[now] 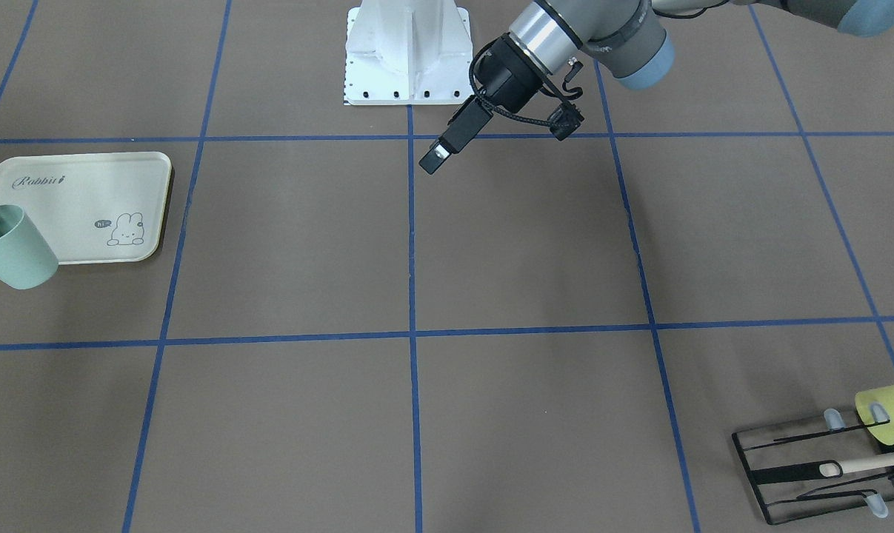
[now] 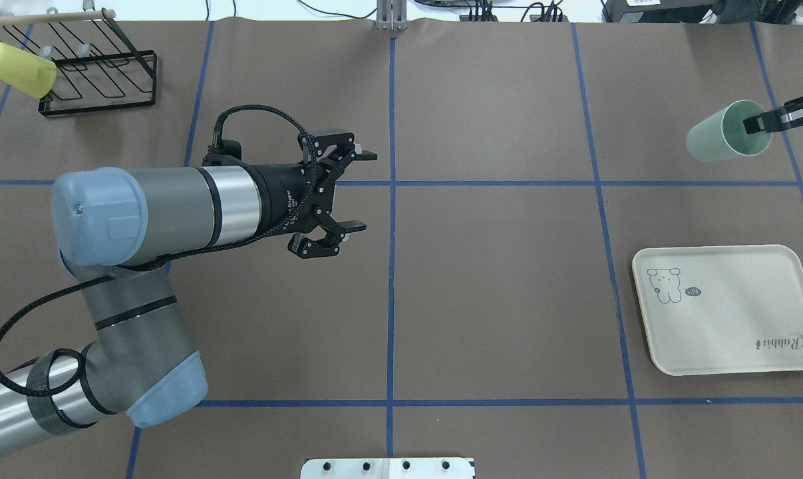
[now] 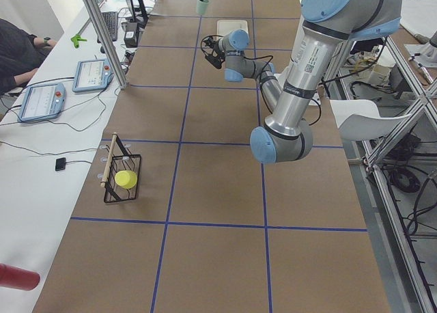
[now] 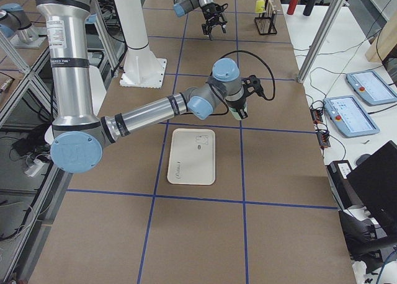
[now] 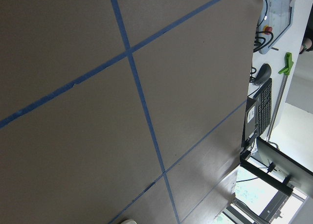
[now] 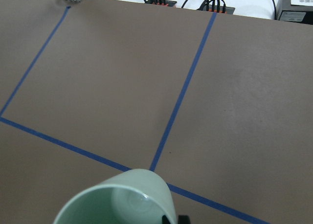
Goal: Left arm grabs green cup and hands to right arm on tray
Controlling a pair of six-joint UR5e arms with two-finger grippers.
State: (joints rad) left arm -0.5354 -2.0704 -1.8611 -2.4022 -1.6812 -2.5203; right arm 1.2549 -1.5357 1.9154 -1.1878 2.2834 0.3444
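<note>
Left arm: nearest item in our overhead view, reaching in from the left above the counter. Left gripper: jaws spread wide apart, hanging over the brown paper just left of the centre tape line. Green cup: held clear of the counter at the far right, tilted onto its side with the mouth to the right. We log it beyond the tray's far edge, apart from it. Right gripper: jaws clamped on the cup's rim, one finger inside the mouth. Tray: flat on the counter at the right, bunny drawing facing up. Wire rack: far left corner, with a yellow-green cup at its left end.
</note>
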